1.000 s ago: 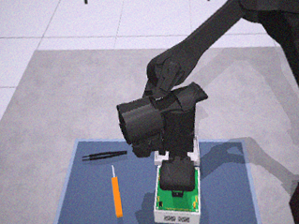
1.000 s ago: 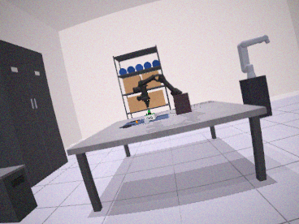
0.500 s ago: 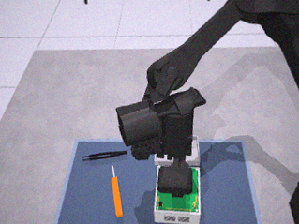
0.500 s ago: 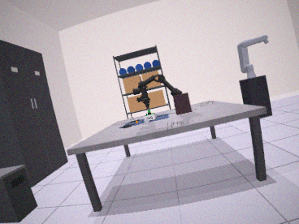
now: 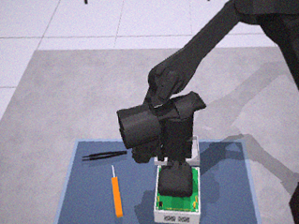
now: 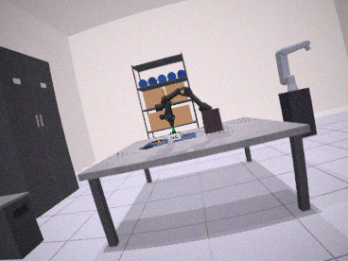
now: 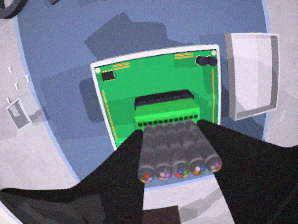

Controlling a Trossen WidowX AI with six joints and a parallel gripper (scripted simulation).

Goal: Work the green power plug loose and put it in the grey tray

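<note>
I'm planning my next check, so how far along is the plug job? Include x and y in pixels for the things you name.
Visibly finished: nothing; the grey tray (image 5: 198, 152) (image 7: 231, 75) holds no plug. In hand: the jaws (image 5: 175, 186) (image 6: 173, 127) grip the green plug (image 6: 173, 130) (image 7: 167, 114), which sits on the circuit board (image 5: 180, 206) (image 7: 150, 80); whether it is loosened, I can't tell. Left: freeing, traying, releasing, moving clear.

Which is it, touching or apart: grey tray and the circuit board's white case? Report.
Apart. The wrist view shows a strip of blue mat between grey tray and white case.

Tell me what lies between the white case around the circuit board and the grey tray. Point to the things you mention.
Just a narrow strip of the blue mat (image 5: 87, 196) (image 6: 190, 136) (image 7: 226, 115), seen in the wrist view.
</note>
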